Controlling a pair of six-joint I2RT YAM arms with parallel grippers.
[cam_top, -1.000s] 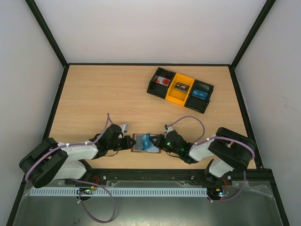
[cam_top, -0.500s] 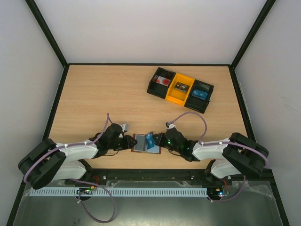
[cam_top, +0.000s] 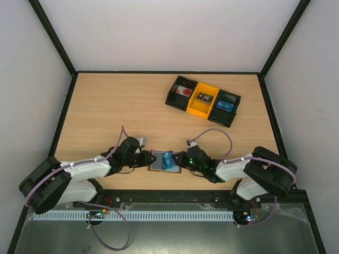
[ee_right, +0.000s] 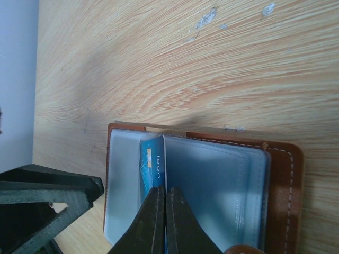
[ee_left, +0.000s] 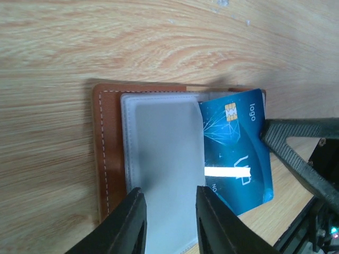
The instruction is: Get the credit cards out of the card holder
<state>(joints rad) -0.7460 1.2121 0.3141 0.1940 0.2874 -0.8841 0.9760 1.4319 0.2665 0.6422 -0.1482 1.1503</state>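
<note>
- Right gripper (ee_right: 164,194) is clenched, its fingers pinched together on the edge of the blue credit card (ee_right: 152,164).
- The card is partly out of the card holder (ee_right: 284,174). It is skewed off the grey-blue sleeve, chip face up, with one corner past the holder's edge in the left wrist view.
- The holder lies open and flat, inside up, directly under and in front of the right fingers. Its brown stitched border shows around the sleeves.
- Left gripper (ee_left: 169,193) is released, jaws a little apart with nothing between them. Its fingers sit over the sleeve on the holder's other half; can't tell if they touch it.
- That sleeve shows a pale grey panel; can't tell if it is a card.
- The holder rests on the wooden table (cam_top: 106,106) at the near edge, between the two grippers.
- Black-and-yellow tray (cam_top: 189,106) sits well apart, far right of the table.
</note>
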